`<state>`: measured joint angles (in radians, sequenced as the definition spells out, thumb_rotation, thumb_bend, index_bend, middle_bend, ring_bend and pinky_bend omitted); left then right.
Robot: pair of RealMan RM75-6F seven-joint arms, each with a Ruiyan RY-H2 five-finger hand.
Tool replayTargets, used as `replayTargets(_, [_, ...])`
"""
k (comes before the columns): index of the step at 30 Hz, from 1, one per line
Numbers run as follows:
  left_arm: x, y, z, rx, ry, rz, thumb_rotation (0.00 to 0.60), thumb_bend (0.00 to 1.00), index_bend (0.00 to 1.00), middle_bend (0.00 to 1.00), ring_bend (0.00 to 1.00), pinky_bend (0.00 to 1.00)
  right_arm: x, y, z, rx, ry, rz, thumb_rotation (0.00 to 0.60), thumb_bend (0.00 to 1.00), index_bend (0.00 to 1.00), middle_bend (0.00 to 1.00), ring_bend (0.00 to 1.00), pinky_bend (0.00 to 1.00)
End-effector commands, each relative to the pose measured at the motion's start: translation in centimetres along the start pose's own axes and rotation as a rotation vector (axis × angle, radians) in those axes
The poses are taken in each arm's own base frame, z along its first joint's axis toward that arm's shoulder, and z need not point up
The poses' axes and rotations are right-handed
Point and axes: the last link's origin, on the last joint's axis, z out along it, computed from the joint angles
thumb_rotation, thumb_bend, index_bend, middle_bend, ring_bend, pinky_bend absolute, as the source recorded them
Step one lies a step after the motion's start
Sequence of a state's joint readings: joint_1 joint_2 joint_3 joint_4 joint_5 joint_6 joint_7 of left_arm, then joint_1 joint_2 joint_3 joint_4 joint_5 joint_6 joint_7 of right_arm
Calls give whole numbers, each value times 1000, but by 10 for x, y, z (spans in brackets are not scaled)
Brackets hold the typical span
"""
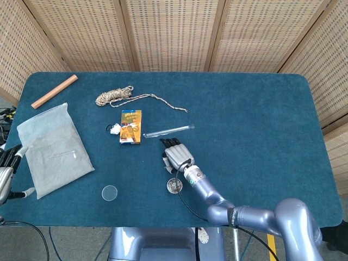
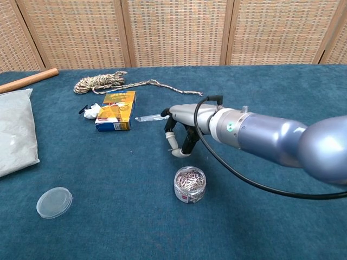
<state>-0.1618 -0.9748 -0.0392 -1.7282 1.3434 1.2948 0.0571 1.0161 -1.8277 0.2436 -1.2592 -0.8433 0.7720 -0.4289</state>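
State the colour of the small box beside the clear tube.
Orange-yellow with a blue end, the small box shows best in the chest view.

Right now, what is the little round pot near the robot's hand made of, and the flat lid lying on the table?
The small round pot of paper clips looks like clear, glossy plastic: the silvery clips show through its wall. The flat round lid seems to be the same see-through plastic, slightly cloudy, since the blue cloth shows through it. The right hand hovers just behind the pot and holds a paper clip.
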Motion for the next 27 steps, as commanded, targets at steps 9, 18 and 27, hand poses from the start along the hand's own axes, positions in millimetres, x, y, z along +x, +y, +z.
replayTargets(9, [-2,4,-2,-14,-1,9,600,0,0,0,0,0,21,0,-55,105,-19,-32,600,397,679,0,0,0])
replayTargets(18, [-3,5,-2,-14,-2,14,600,0,0,0,0,0,5,-10,-63,145,-67,-46,600,397,679,0,0,0])
replayTargets(27, [-3,5,-3,-15,-2,11,600,0,0,0,0,0,1,-5,-62,126,-79,-46,600,397,679,0,0,0])
